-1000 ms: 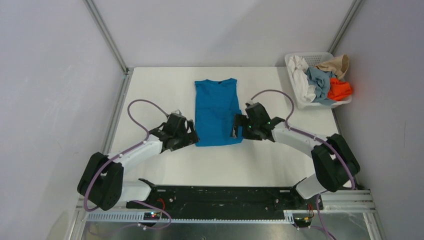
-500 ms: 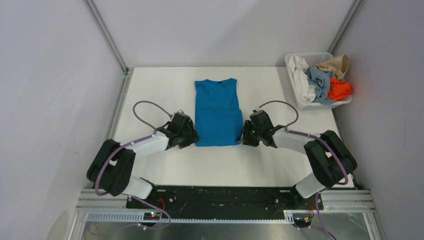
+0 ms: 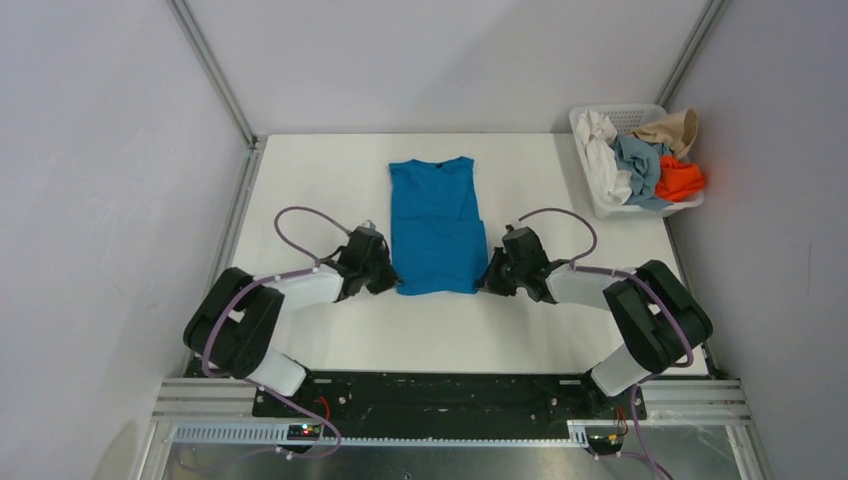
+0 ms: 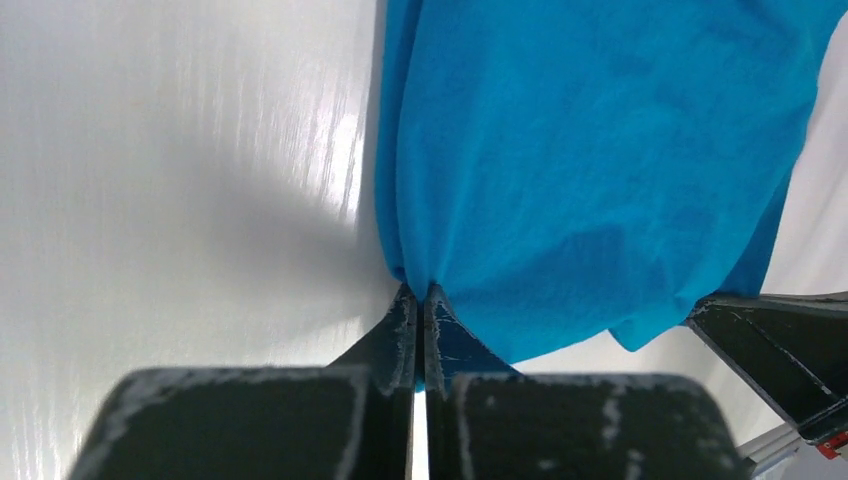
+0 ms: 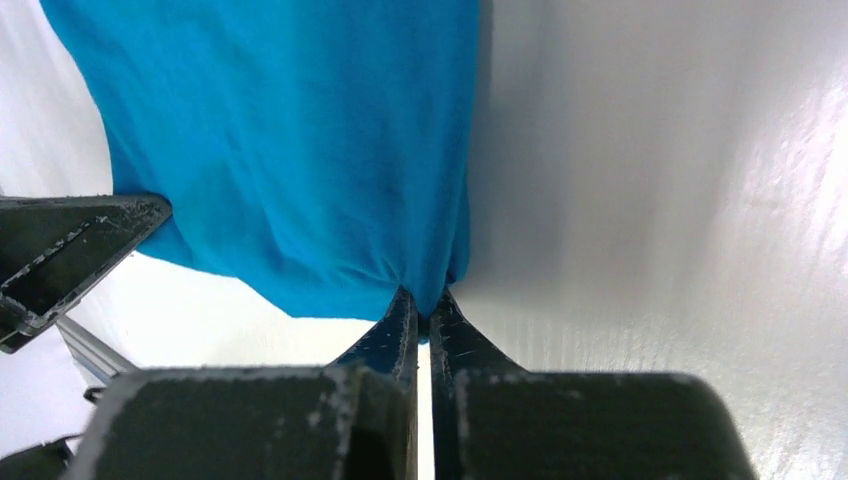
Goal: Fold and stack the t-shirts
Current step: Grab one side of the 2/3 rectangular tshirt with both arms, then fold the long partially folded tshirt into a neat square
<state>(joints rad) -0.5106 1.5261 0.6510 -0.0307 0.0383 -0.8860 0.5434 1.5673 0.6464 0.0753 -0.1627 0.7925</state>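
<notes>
The left gripper (image 3: 391,283) and right gripper (image 3: 484,285) are pinching the blue t-shirt (image 3: 435,225) on the white table (image 3: 320,170).
The blue t-shirt is lying flat mid-table, pale grey walls (image 3: 100,150) closing in the glossy surface. Beyond its far-right corner a basket (image 3: 625,110) is holding the other t-shirts (image 3: 640,160), seen only from above. The wrist views are showing each gripper's fingers clenched on a bunched near corner.

Matt cloth t-shirt (image 3: 434,225), glossy smooth table (image 3: 320,170)

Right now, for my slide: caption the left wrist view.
Left claw shut on a corner of the vivid blue cloth t-shirt.
</notes>
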